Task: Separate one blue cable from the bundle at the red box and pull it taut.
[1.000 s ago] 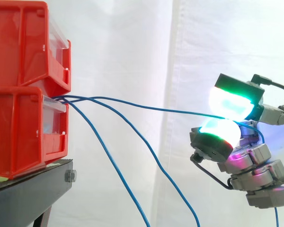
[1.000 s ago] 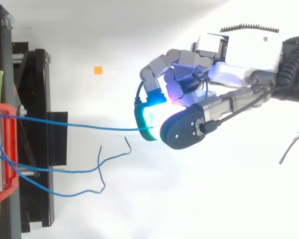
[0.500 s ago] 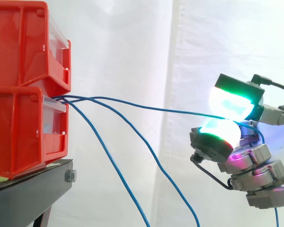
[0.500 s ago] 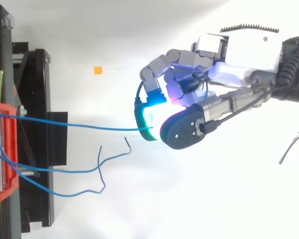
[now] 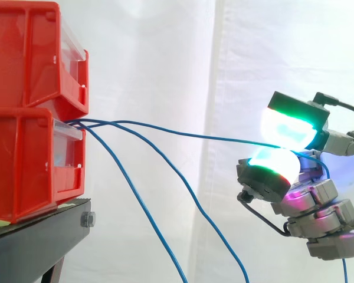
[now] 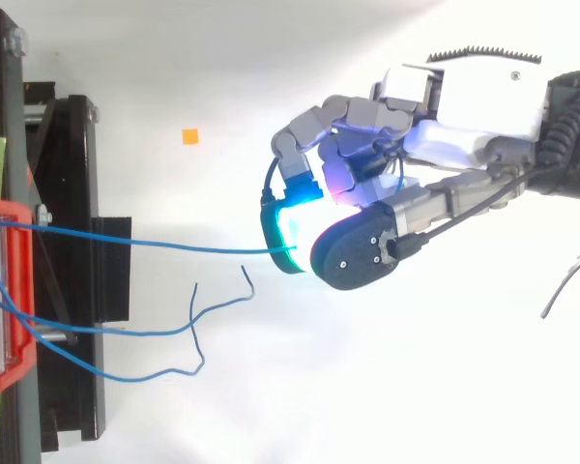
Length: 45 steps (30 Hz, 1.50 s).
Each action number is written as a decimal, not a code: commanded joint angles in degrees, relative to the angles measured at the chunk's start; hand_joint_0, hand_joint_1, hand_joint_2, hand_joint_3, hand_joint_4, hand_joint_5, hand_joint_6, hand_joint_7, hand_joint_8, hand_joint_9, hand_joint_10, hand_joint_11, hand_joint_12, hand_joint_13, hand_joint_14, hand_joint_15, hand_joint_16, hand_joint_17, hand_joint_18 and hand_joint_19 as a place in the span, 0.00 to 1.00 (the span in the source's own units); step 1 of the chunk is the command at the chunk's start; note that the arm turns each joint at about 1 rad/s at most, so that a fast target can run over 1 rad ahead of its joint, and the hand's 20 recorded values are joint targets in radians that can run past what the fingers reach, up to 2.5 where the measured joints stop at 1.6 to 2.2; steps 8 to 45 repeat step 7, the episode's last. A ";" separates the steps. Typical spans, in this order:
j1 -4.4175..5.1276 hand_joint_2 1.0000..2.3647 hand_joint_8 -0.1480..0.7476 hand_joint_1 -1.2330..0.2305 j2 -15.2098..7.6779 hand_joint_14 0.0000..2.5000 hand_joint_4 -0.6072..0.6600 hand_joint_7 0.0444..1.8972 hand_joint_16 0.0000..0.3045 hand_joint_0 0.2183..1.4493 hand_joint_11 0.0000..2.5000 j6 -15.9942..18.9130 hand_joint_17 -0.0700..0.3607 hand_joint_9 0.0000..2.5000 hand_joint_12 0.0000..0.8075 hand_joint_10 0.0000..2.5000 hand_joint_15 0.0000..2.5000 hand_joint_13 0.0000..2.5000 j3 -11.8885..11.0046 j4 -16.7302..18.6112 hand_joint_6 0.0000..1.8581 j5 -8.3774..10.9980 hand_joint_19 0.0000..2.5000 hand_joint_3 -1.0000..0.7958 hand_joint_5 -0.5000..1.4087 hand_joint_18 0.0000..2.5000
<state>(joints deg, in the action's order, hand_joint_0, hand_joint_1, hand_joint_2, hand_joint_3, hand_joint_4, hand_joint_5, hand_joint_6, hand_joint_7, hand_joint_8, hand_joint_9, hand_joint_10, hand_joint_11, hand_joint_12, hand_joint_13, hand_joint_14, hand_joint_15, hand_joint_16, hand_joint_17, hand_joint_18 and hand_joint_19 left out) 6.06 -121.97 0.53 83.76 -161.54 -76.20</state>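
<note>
Side and top views of the cable-separation task. Before the white curtain point(image 5: 165, 59) we see two stacked red bins point(image 5: 29, 112) on a black stand point(image 5: 41, 227), with the bundle leaving the front of the lower bin. The hand point(image 6: 406, 145) enters from the right, well apart from the bins. Its fingers are curled, and two glowing fingertips point(image 5: 289, 127) are closed together on a single blue cable point(image 5: 183, 134).

That cable runs from the bin to the pinch in a nearly straight line, clear of the loose cables point(image 6: 126, 331), which droop away below it. We judge separation complete: one strand is isolated and the other two hang free. Tautness we judge close to achieved; the side view shows a faint bow along the span, so a little further draw away from the bins may be needed. A small orange marker point(image 6: 189, 136) lies on the floor, apart from the work.

Several details escape us. The points where the cables are anchored lie inside the bin and are hidden. The exact contact of pads on cable is lost in the glow. In the side view the loose cables are cut off at the lower edge, as is the tail of the held cable behind the hand.
</note>
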 commanded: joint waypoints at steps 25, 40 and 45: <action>0.00 0.01 0.47 0.24 0.07 1.00 0.28 0.83 0.10 0.46 0.66 0.00 0.32 0.20 0.42 1.00 0.67 0.28 0.00 0.00 0.50 0.00 0.53 0.52 0.19 0.44; 0.00 0.01 0.47 0.24 0.07 1.00 0.28 0.83 0.10 0.46 0.66 0.00 0.32 0.20 0.42 1.00 0.67 0.28 0.00 0.00 0.50 0.00 0.53 0.52 0.19 0.44; 0.00 0.01 0.47 0.24 0.07 1.00 0.28 0.83 0.10 0.46 0.66 0.00 0.32 0.20 0.42 1.00 0.67 0.28 0.00 0.00 0.50 0.00 0.53 0.52 0.19 0.44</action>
